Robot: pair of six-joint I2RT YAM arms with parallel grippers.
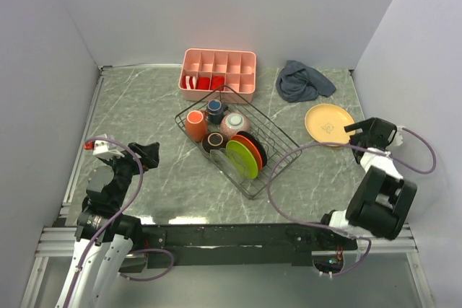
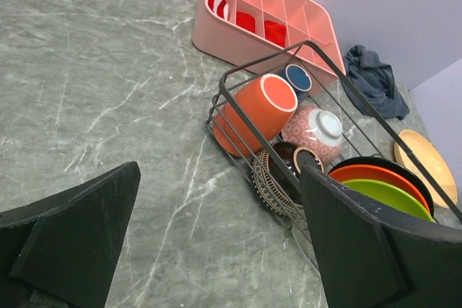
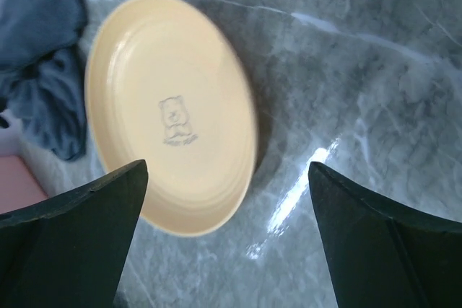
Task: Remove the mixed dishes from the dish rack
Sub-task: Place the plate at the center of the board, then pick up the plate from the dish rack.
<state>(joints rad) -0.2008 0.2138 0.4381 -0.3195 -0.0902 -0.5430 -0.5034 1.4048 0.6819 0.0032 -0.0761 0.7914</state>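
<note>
The right gripper (image 3: 227, 171) hovers, fingers spread wide, at the rim of a tan plate (image 1: 328, 124) lying flat near the right edge of a grey marbled table (image 1: 144, 106) between pale walls (image 1: 216, 5). In the table's middle, a black wire dish rack (image 1: 289, 151) holds an upright green plate (image 1: 242, 158) and orange plate (image 1: 253, 148), a speckled bowl (image 1: 235, 124), a dark bowl (image 1: 214, 142), an orange mug (image 1: 195, 125) and a blue cup (image 1: 215, 111). The left gripper (image 1: 149, 154), also open, hangs near the left edge, facing the rack.
</note>
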